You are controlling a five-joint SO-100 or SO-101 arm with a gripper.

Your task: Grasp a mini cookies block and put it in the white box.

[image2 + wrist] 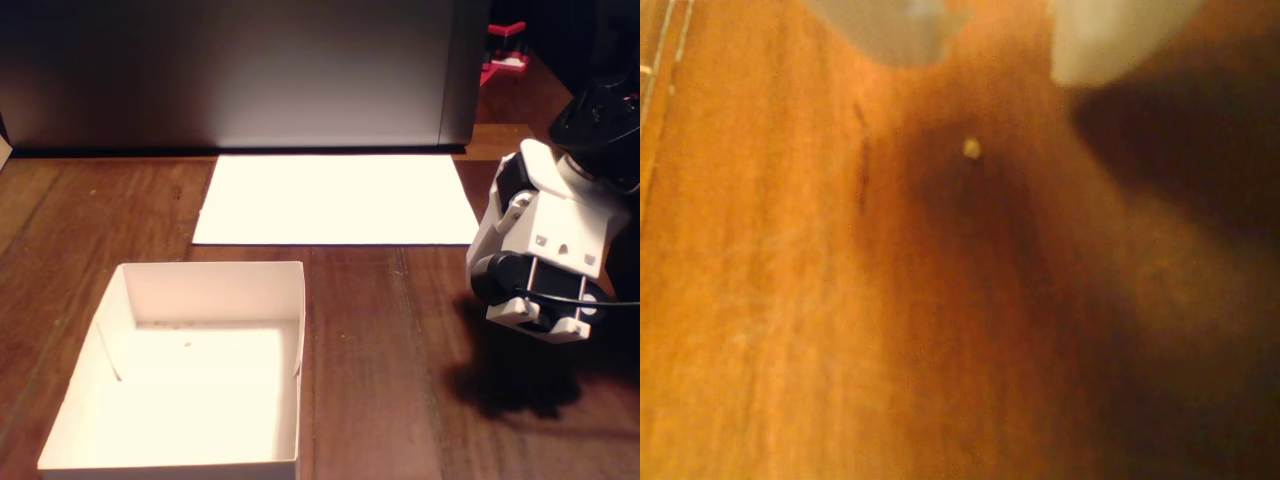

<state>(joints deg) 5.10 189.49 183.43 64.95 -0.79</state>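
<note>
A wooden table (380, 330) with warm reddish-brown grain fills both views. In the fixed view, a white box (190, 370) sits at lower left: shallow, square, lidless, made of thin cardboard with low upright walls and crisp folded corners. Its floor is brightly lit and bare but for a few tiny dark specks near the back wall. Beyond the box, well apart from it, a flat white paper sheet (335, 198) lies on the wood, in front of a smooth grey panel (230, 70) that stands upright along the table's far edge.

At the right edge, the arm (545, 250), built of white plastic shells with black motors, hangs low over the table and throws a dark shadow on the wood beneath it.

The wrist view is blurred. Two pale, rounded fingers (1110, 35) enter from the top edge with a clear gap between them, so the gripper (995, 45) stands apart and holds nothing. Below the gap a tiny yellowish crumb (971, 149) lies on the wood.

No cookie shows in either view.
</note>
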